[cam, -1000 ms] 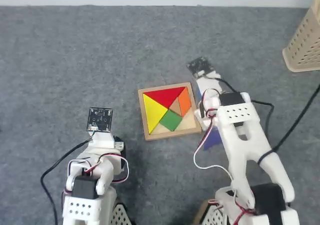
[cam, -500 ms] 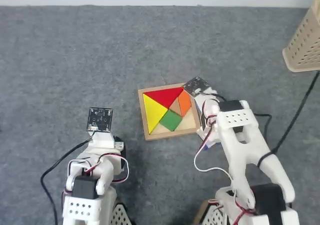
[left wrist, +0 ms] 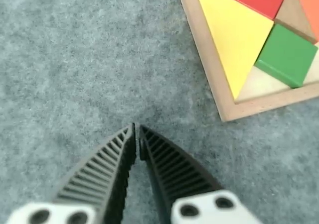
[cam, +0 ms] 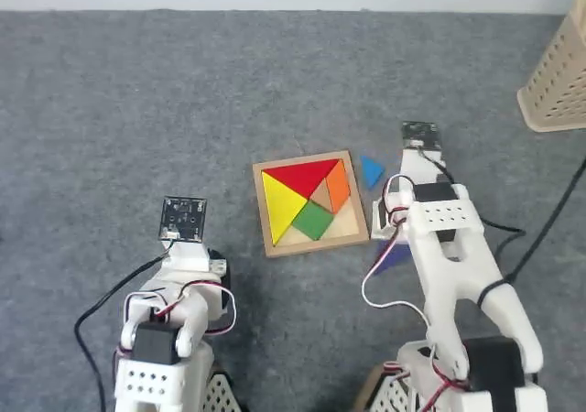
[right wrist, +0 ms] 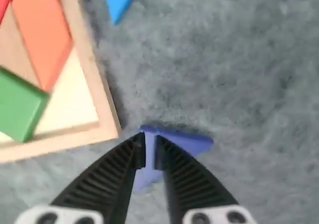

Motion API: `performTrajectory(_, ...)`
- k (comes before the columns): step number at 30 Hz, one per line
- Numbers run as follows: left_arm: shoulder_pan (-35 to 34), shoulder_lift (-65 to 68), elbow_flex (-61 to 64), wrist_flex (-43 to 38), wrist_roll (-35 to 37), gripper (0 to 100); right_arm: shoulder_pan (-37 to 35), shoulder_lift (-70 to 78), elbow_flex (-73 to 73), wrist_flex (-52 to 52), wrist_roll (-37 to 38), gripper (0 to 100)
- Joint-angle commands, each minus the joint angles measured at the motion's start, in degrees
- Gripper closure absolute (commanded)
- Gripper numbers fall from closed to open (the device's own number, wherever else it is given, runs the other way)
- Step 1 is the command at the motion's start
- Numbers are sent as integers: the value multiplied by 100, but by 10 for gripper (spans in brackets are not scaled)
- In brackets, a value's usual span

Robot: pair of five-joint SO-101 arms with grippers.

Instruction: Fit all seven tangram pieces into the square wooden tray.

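Observation:
The square wooden tray (cam: 271, 246) holds a red triangle (cam: 300, 175), a yellow triangle (cam: 280, 204), a green square (cam: 315, 219) and an orange parallelogram (cam: 338, 189). A small light blue triangle (cam: 370, 170) lies on the carpet just outside the tray's right edge. An indigo triangle (right wrist: 185, 141) lies off the tray's near right corner (right wrist: 104, 127). My right gripper (right wrist: 149, 143) is shut with its tips over this piece. My left gripper (left wrist: 137, 130) is shut above bare carpet, short of the tray's near left corner (left wrist: 225, 115).
A beige perforated basket (cam: 558, 73) stands at the far right edge. Cables trail from the right arm (cam: 439, 220) and the left arm (cam: 174, 325). Grey carpet spreads open beyond and left of the tray.
The right arm has swung off the tray's right edge toward the right. The light blue triangle now shows beside the tray. The left arm has not moved.

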Motion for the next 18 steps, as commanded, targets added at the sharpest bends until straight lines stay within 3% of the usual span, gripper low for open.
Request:
performTrajectory(1,-9,-88,-48,26,-26,987,84,-136,-26,136,-448,838)
performTrajectory(18,-9,-88,-48,26,-26,987,75,840,-299,-101,-607,850)
